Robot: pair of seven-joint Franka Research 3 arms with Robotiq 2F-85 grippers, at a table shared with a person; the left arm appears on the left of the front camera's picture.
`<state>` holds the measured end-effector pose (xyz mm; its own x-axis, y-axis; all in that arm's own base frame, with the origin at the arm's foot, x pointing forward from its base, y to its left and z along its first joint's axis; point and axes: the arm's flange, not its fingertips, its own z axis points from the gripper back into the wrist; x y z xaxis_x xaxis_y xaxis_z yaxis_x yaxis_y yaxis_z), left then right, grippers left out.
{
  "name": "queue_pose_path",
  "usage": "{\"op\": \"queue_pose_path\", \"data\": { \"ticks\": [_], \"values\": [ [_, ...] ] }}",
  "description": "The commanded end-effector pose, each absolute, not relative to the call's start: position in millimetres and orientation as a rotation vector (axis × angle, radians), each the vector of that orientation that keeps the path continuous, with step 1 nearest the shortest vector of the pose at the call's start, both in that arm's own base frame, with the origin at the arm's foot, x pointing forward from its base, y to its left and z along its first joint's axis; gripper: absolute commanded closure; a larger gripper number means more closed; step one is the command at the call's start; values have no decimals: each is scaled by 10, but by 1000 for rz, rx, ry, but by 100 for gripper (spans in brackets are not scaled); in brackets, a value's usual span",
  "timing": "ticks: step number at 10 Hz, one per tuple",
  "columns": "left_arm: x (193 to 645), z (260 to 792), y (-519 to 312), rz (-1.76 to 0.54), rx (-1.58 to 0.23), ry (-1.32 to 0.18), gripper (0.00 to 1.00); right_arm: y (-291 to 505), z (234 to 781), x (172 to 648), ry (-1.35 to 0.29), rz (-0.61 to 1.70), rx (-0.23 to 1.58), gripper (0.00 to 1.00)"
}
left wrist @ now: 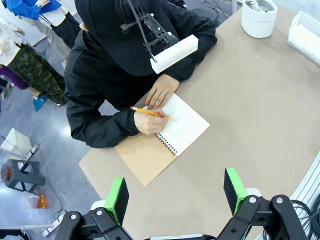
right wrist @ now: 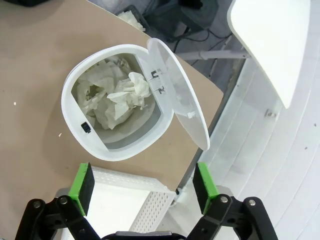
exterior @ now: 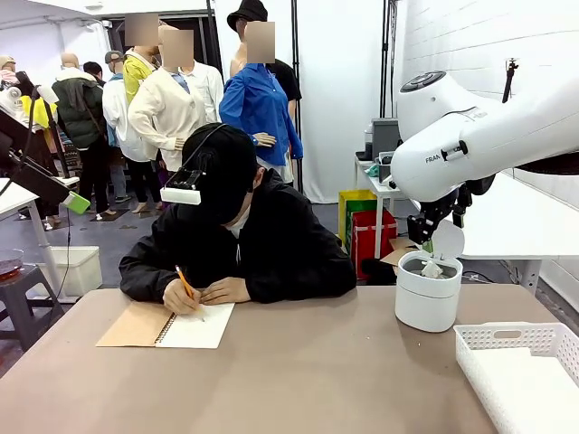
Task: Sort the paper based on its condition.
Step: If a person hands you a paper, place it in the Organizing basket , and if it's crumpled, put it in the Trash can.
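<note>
Right fingers (right wrist: 82, 187) are spread wide with nothing in them, right over the bin (right wrist: 70, 107). Crumpled paper (right wrist: 125, 97) sits inside, and the lid (right wrist: 182, 105) is tipped open at 3 o'clock. Left fingers (left wrist: 118, 199) are open and empty too, above the desk (left wrist: 250, 115), with the notebook (left wrist: 167, 132) at 12 o'clock where a person's writing.
</note>
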<state>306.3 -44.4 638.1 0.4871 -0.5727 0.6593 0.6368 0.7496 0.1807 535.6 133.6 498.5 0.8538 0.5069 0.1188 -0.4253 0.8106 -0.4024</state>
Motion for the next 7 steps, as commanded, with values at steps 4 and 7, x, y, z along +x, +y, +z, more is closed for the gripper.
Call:
{"op": "queue_pose_path", "data": {
  "ticks": [4, 7],
  "values": [
    [3063, 6381, -440, -735, -93, -764, 0, 1400, 4986, 5233, -227, 511, -265, 0],
    [3063, 6381, -440, -735, -93, -764, 0, 1362, 5008, 5353, -239, 503, -365, 0]
  ]
}}
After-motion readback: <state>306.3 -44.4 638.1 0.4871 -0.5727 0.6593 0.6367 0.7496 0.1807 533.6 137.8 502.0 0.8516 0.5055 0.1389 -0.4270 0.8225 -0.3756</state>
